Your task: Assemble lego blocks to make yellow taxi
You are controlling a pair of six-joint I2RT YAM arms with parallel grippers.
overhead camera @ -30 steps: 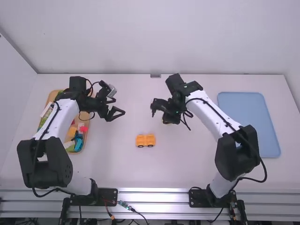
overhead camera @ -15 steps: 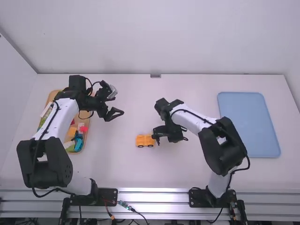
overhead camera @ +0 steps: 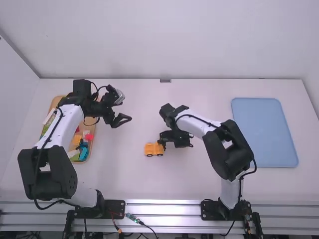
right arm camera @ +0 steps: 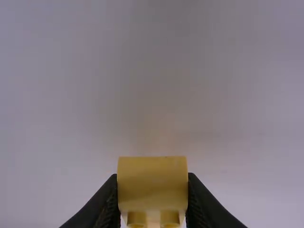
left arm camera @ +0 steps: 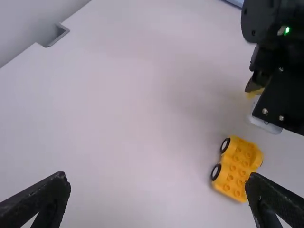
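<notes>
1 boxy yellow plastic block: likely light, stiff, best side-held; my black right gripper clamps it, black left gripper gapes.

The left arm and the right arm have smooth white parts and big, chunky black joints. Black cables loop along both. In the left wrist view, the right arm's black wrist has little round screws and a bright green light.
</notes>
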